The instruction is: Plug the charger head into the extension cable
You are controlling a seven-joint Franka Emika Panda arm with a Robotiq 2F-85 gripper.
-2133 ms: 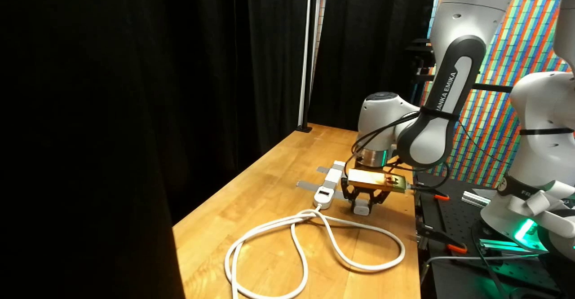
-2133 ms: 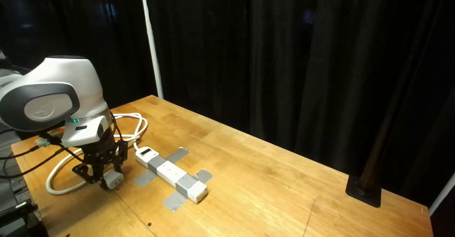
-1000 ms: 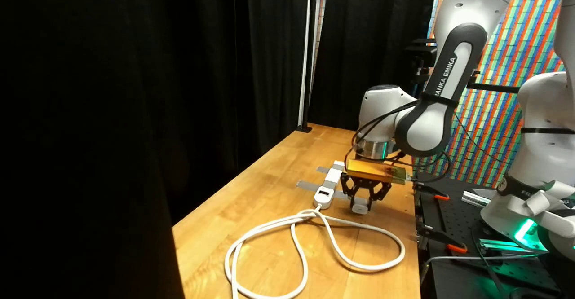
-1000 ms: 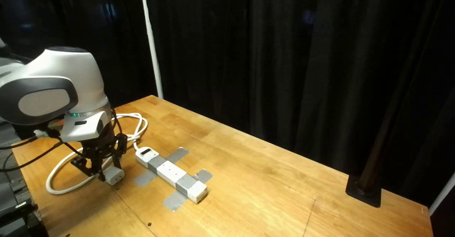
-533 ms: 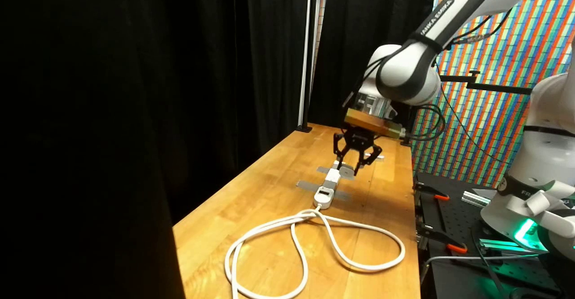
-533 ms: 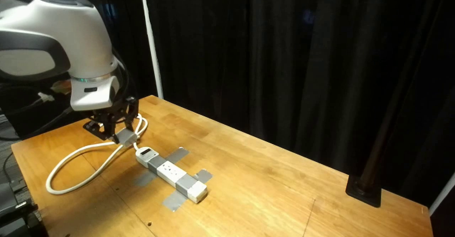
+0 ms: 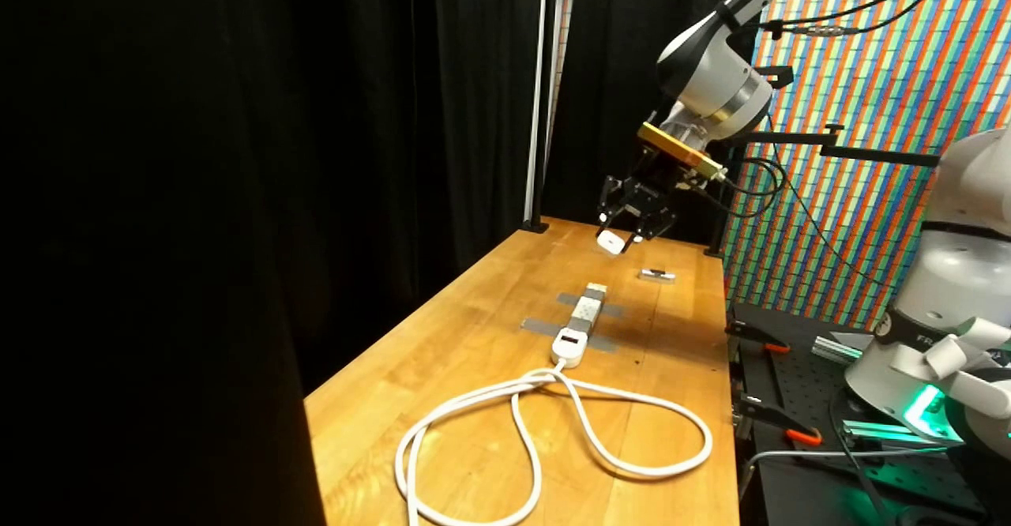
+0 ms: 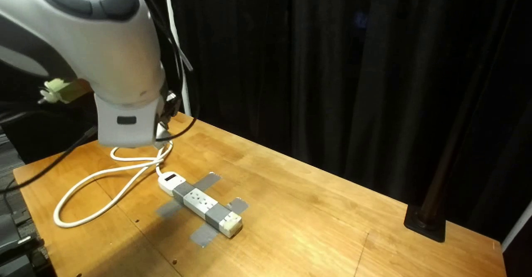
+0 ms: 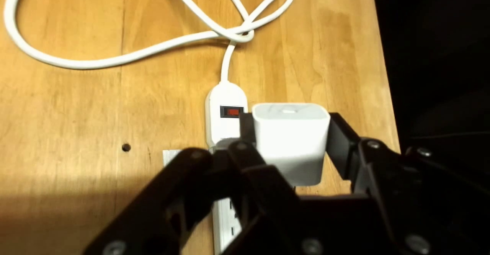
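Observation:
The charger head (image 9: 291, 144) is a white block held between my two black fingers in the wrist view. My gripper (image 9: 293, 136) is shut on its sides. A bit of dark prong shows at its lower end. In an exterior view my gripper (image 7: 616, 238) is tilted and holds the charger head (image 7: 610, 242) well above the table. In an exterior view the charger head (image 8: 161, 133) is mostly hidden behind the hand. The extension cable's white socket block (image 8: 200, 199) lies taped to the table, openings up. It shows left of the charger in the wrist view (image 9: 226, 94), partly hidden by the fingers.
The white cord (image 7: 537, 447) lies in loops at the block's switch end. Grey tape strips (image 8: 203, 234) cross the block. A small flat item (image 7: 657, 275) lies on the table (image 7: 474, 352). A black stand base (image 8: 426, 223) and dark curtains border the table. Clamps (image 7: 770, 340) grip its edge.
My gripper has risen from low beside the socket block, carrying the charger head up and towards the table's far end, and has tilted. The extension cable has not moved.

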